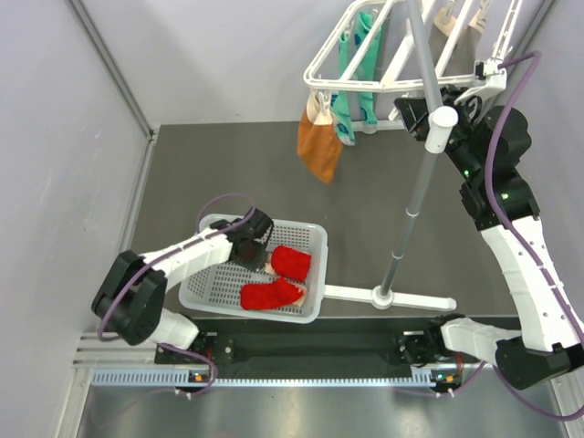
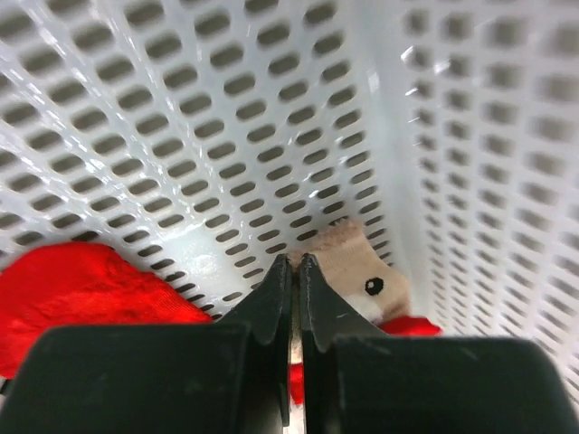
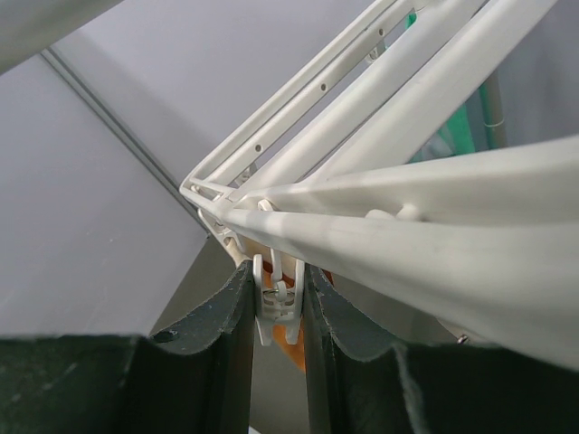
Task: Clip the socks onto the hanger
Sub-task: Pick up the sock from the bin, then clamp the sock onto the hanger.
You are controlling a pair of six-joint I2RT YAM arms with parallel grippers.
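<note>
Dark grey worktop (image 1: 228,164), seen from above and behind the arm bases. The hanger (image 1: 383,87), a white barred frame, stands at far right on a slanting grey pole (image 1: 415,196) with a white foot (image 1: 415,298).

**Progress.** The mint-green socks (image 1: 347,114) already hang from the frame's left end, beside an orange-brown sock (image 1: 319,151). Beige socks (image 1: 447,23) hang farther right. The two red socks (image 1: 290,262) lie in the white perforated basket (image 1: 210,283) at near left, so they appear to be the pair left to clip. Judged from this, the task is mostly done, and lifting one red sock is the step in hand.

**Pose.**
- The right arm (image 1: 520,265) rises steeply from its near-right base, with its wrist at the level of the frame's near rail.
- The left arm (image 1: 182,255) lies low, elbow out to the left, forearm reaching right and dipping over the basket wall.
- The left claw (image 2: 294,267) points down at the basket floor and is clenched, its fingers almost meeting. The tips sit at the tan toe (image 2: 348,262) of a red sock. Whether fabric is nipped between them cannot be told.
- The right claw (image 3: 279,298) is clenched around a small white clip (image 3: 276,307) dangling under the frame's corner, one finger against each side.
</note>
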